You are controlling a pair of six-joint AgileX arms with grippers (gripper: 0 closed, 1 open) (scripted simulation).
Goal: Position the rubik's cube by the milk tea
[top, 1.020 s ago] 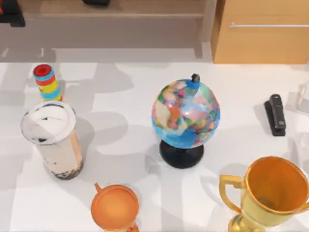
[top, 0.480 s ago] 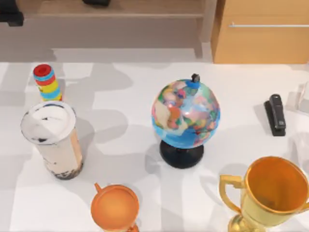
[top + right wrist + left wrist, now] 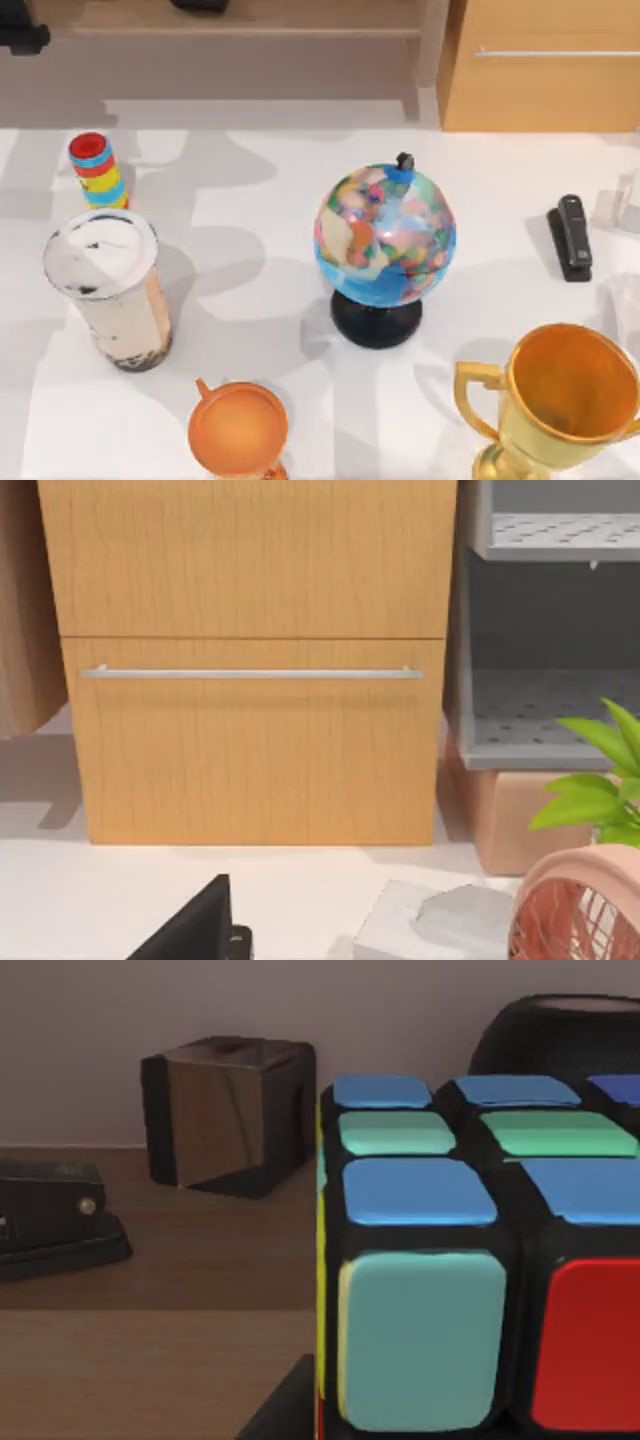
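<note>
Only the dark tip of the left arm [image 3: 22, 38] has shifted, edging along the upper left corner of the top view; everything on the white table [image 3: 260, 300] sits as it did a second ago.

The globe [image 3: 385, 235] holds the centre, the gold trophy [image 3: 565, 400] the lower right and the milk tea [image 3: 110, 290] the left, with bare table beside it.

The reach for the rubik's cube [image 3: 470, 1260] appears to be the step in hand. Next comes a sure grip, then a carry across to the cup.

The left wrist view supplies what the overhead lacks: the cube close up on a wooden shelf [image 3: 150, 1340], near a mirrored block [image 3: 225, 1110]. Whether the left gripper has hold of it cannot be told.

The right arm idles, its wrist camera facing a drawer front [image 3: 250, 730].
</note>
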